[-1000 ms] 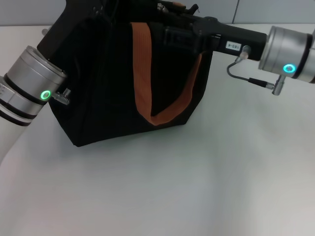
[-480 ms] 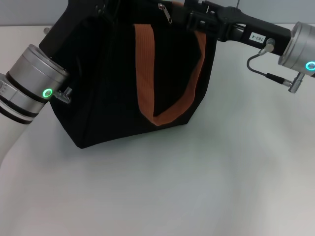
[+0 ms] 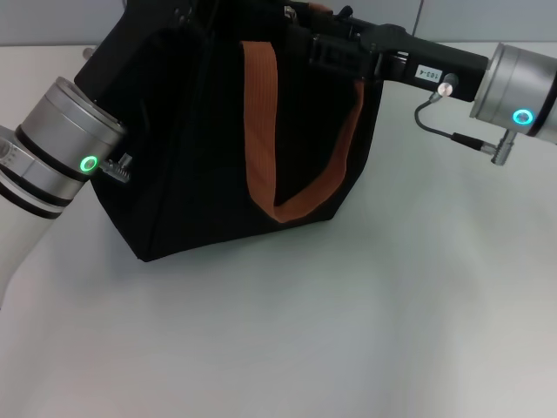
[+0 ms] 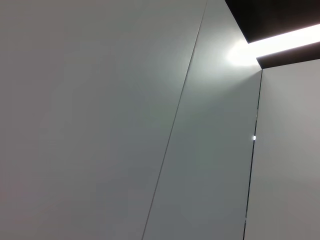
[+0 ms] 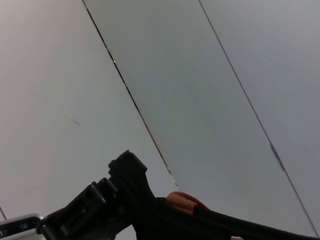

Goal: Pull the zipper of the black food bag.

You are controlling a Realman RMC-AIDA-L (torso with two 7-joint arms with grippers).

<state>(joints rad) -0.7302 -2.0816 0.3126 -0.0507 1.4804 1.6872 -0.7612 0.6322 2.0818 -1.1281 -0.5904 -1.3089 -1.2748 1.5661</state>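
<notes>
On the white table (image 3: 348,331) stood the bag (image 3: 200,157), boxy and black, upright and filling the far half of the head view, with an orange-brown strap (image 3: 296,131) hanging in a loop down its front face. At the bag's top edge, right of centre, the right gripper (image 3: 326,39) reached in level from the right, its black body lying along the top of the bag above the strap's right leg, its silver wrist well clear of the bag on that side; whether its fingers were wide, narrow or pinching anything, I could not tell, since they merged with the dark fabric. Just left of that gripper, at the very top of the bag, a small silver glint marked the zipper (image 3: 288,11), though contact with it could not be made out. Over on the bag's left side, the left gripper (image 3: 130,52) pressed in against the upper left corner, silver wrist low beside the bag's left wall; its fingers were lost against the black too, so no call on them. From the right wrist view, a dark edge of the bag (image 5: 210,220) and an orange strap end (image 5: 186,201) showed beneath a pale panelled wall (image 5: 200,75).
</notes>
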